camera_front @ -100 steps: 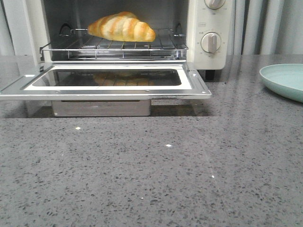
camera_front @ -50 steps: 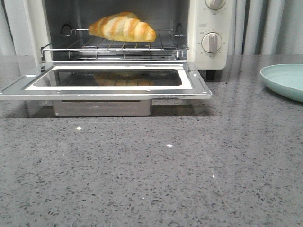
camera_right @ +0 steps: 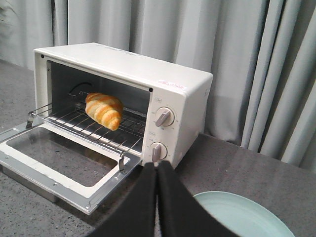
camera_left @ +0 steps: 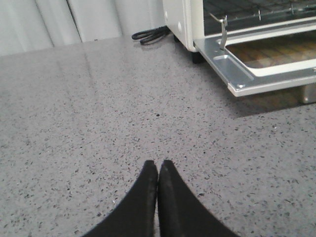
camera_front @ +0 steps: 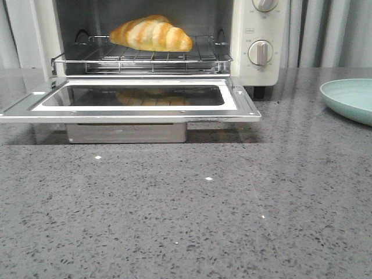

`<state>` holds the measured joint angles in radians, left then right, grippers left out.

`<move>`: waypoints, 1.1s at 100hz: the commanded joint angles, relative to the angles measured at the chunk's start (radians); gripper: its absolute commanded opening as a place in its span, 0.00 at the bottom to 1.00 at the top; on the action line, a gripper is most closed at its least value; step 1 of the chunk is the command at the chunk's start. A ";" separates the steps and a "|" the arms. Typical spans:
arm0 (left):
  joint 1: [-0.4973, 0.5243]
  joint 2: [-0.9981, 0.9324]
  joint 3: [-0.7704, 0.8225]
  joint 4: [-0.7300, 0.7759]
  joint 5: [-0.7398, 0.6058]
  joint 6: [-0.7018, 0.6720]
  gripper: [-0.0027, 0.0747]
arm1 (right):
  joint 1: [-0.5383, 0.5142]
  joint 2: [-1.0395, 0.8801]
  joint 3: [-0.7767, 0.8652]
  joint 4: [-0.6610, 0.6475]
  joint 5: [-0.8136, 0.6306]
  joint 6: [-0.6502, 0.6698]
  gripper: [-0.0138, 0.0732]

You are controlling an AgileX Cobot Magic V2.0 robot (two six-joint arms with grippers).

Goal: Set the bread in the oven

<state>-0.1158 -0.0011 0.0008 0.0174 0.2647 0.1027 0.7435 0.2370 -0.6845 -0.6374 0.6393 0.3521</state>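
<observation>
The bread (camera_front: 152,33), a golden-orange striped roll, lies on the wire rack (camera_front: 139,58) inside the cream-white oven (camera_front: 258,35). The oven's glass door (camera_front: 131,102) is dropped open and flat. The right wrist view shows the bread (camera_right: 104,109) on the rack inside the oven (camera_right: 123,64). My right gripper (camera_right: 157,165) is shut and empty, back from the oven's knob side, above the counter. My left gripper (camera_left: 158,164) is shut and empty over bare counter, left of the open door's corner (camera_left: 237,84). Neither gripper shows in the front view.
A pale green plate (camera_front: 349,99) sits on the grey speckled counter right of the oven; it also shows in the right wrist view (camera_right: 242,217). A black power cord (camera_left: 148,34) lies behind the oven's left side. Grey curtains hang behind.
None of the objects has moved; the front view has shifted by a pixel or two at most.
</observation>
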 commanded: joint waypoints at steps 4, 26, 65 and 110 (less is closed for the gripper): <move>0.001 -0.027 0.019 -0.043 -0.068 0.000 0.01 | -0.007 0.011 -0.021 -0.037 -0.062 0.000 0.10; 0.001 -0.027 0.023 -0.043 0.008 0.000 0.01 | -0.007 0.011 -0.021 -0.037 -0.062 0.000 0.10; 0.001 -0.027 0.023 -0.043 0.008 0.000 0.01 | -0.007 0.011 -0.021 -0.037 -0.062 0.000 0.10; 0.001 -0.027 0.023 -0.043 0.008 0.000 0.01 | -0.007 0.011 -0.017 -0.037 -0.065 0.000 0.10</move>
<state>-0.1158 -0.0011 0.0008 -0.0146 0.3345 0.1045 0.7435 0.2370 -0.6845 -0.6374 0.6393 0.3561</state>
